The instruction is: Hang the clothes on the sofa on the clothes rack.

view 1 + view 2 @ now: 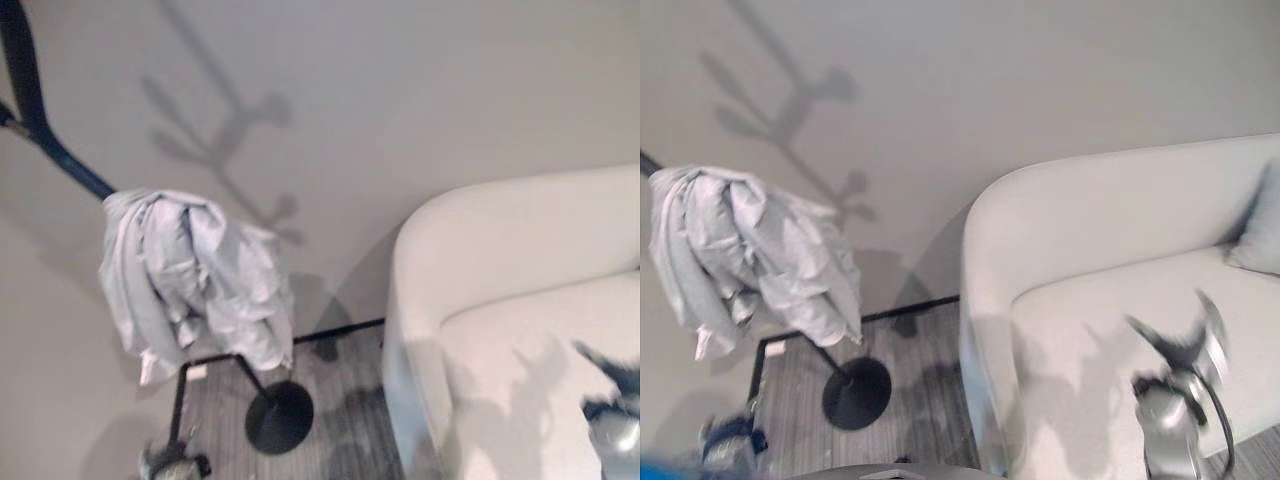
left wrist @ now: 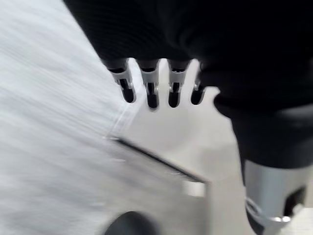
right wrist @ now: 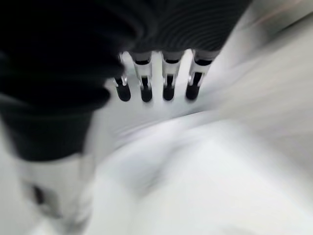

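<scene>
Where the pale wall (image 1: 420,90) meets the grey striped floor (image 1: 340,400), a white sofa (image 1: 1110,230) stands as the largest thing in the room, its rounded arm nearest the rack and its seat bare apart from a grey cushion (image 1: 1262,235) at the far right end of the backrest. Shadows of the rack's branches fall across the wall above.

Clothes rack (image 1: 30,100): dark, slanting pole with a branch; round black base (image 1: 279,416) on the floor near the sofa's arm, close to the dark skirting line along the wall's foot.

Clothes (image 1: 190,275): a bundle of light grey-white fabric, crumpled and folded on itself, hangs from the rack's branch, draped down above the base. It touches neither hand and is well apart from the sofa seat.

Right hand (image 1: 1185,355): raised over the front part of the sofa seat, fingers spread and straight, holding nothing. Its wrist view shows the fingers (image 3: 146,85) extended in a row over white upholstery.

Left hand (image 1: 170,462): raised well above the floor, near the hanging clothes, blurred. Its wrist view shows the fingers (image 2: 151,90) straight in a row, nothing between them, with pale floor and the dark skirting line beyond.
</scene>
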`<state>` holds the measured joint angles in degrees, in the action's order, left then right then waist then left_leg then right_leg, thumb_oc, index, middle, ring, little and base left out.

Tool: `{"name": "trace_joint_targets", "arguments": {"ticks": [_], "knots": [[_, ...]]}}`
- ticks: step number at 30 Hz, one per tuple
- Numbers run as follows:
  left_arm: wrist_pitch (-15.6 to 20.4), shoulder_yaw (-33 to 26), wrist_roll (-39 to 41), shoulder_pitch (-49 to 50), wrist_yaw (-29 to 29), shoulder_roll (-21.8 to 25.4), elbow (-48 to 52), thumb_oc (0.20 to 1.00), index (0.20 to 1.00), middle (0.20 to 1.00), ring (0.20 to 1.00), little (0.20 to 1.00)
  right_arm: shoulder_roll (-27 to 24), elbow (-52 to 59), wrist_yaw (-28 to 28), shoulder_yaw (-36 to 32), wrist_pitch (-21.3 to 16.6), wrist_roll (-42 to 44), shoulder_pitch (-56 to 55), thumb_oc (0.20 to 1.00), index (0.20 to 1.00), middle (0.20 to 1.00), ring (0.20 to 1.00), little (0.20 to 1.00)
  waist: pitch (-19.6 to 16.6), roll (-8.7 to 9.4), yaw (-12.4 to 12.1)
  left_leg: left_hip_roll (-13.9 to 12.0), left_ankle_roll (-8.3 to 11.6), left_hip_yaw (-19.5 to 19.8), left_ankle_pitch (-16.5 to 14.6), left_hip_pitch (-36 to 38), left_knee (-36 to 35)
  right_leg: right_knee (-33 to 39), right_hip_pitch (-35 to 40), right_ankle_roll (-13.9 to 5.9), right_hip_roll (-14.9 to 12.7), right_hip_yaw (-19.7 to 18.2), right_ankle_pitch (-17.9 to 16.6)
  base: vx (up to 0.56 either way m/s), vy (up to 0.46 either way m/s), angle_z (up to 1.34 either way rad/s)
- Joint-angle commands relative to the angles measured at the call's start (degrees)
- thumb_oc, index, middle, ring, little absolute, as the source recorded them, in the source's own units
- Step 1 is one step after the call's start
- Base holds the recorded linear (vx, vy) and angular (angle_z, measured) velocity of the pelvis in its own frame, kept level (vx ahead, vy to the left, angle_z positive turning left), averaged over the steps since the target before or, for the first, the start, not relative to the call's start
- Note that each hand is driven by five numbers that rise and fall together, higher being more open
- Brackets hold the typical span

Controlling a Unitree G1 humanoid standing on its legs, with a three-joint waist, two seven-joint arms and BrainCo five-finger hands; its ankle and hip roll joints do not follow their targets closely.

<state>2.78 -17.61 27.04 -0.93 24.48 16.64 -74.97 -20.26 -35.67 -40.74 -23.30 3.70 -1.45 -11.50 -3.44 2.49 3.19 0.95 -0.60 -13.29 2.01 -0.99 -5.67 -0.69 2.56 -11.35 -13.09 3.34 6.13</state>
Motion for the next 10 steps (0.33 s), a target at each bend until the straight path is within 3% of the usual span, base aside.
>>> {"name": "trace_joint_targets", "arguments": {"ticks": [1,3,7,10], "knots": [[1.37,0.25,9.54,-3.77,-3.49,3.53,-0.54,1.0,1.0,1.0,1.0,1.0,2.38,-21.39,5.16,1.22,-9.24,31.67,13.78,1.0,1.0,1.0,1.0,1.0,0.6,1.68,-2.9,-1.95,2.1,1.65,-6.04,3.45,0.67,3.61,-0.78,-1.41,-3.08,1.35,-14.24,0.04,-0.082,-0.09],[0.39,0.6,10.12,-3.92,-6.13,2.51,-3.34,1.0,1.0,1.0,1.0,1.0,3.29,-38.16,12.34,-0.57,-7.69,42.9,15.42,1.0,1.0,1.0,1.0,1.0,0.66,1.53,-3.44,-2.39,2.51,1.51,-6.15,3.97,0.67,4.55,0.03,-1.18,-2.5,1.79,-13.16,0.03,-0.078,-0.06],[-1.24,3.07,9.87,-1.98,-10.9,-1.57,-7.88,1.0,1.0,1.0,1.0,1.0,5.82,-54.95,20.96,-4.59,-3.59,59.15,15.19,1.0,1.0,1.0,1.0,1.0,0.31,0.79,-3.7,-3.38,3.1,0.75,-5.87,4.62,0.67,5.69,0.86,-0.93,-1.54,2.56,-11.37,0.0,-0.079,0.01],[-1.5,5.89,8.39,-1.27,-13.04,-4.76,-8.6,1.0,1.0,1.0,1.0,1.0,7.44,-58.35,20.94,-3.5,-2.11,58.74,16.43,1.0,1.0,1.0,1.0,1.0,0.16,0.48,-4.02,-3.89,3.5,0.67,-5.59,4.74,0.67,5.69,1.08,-0.57,-1.07,3.18,-11.09,-0.02,-0.061,-0.04]]}}
